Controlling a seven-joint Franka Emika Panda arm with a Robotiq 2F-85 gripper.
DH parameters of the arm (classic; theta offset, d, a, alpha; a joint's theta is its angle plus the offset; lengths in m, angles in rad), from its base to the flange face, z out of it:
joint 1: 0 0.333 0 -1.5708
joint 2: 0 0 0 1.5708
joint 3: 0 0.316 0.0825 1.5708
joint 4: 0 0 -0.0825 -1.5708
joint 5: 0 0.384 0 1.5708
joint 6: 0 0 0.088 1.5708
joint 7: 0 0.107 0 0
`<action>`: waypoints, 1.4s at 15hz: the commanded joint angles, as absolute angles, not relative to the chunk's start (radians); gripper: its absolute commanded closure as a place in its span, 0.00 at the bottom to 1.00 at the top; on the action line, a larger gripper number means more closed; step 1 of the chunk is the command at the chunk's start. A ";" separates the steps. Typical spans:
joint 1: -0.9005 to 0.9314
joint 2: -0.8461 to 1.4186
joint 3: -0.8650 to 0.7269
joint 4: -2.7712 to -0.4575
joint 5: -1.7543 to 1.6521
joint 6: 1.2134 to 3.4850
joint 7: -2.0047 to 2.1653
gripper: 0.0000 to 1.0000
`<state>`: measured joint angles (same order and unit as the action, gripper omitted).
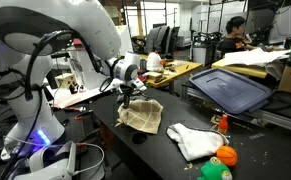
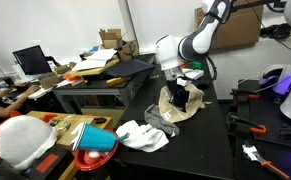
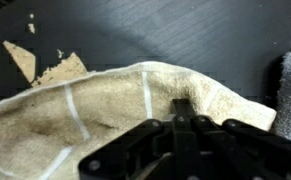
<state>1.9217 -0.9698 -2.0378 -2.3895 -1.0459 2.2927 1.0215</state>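
Observation:
A beige cloth with pale stripes [image 1: 142, 116] lies crumpled on the black table [image 1: 175, 155]; it also shows in the other exterior view [image 2: 175, 112] and fills the wrist view [image 3: 105, 120]. My gripper [image 1: 128, 96] is at the cloth's far left edge, seen also from the other side [image 2: 180, 92]. In the wrist view the black fingers [image 3: 182, 104] are closed together, pinching a raised fold of the cloth.
A white cloth [image 1: 193, 141] lies beside the beige one, also seen in an exterior view [image 2: 140, 135]. An orange and a green ball [image 1: 222, 159] sit at the table's edge. A dark tray [image 1: 230, 88] stands behind. Torn brown scraps [image 3: 45, 65] lie on the table.

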 commanded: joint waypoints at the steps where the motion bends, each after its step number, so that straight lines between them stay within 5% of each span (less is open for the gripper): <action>1: 1.942 -0.926 -2.021 -2.384 -1.013 2.314 1.015 1.00; 2: 1.935 -0.903 -2.013 -2.391 -1.031 2.317 1.006 1.00; 3: 1.920 -0.871 -1.999 -2.405 -1.056 2.321 1.003 0.74; 4: 1.908 -0.849 -1.987 -2.413 -1.081 2.322 1.000 0.73; 12: 1.736 -0.743 -1.878 -2.396 -1.117 2.303 0.699 0.16; 13: 1.726 -0.744 -1.888 -2.384 -1.117 2.306 0.652 0.57; 15: 1.722 -0.745 -1.918 -2.344 -1.114 2.300 0.601 0.54; 21: 1.760 -0.786 -2.023 -2.211 -1.156 2.316 0.606 0.98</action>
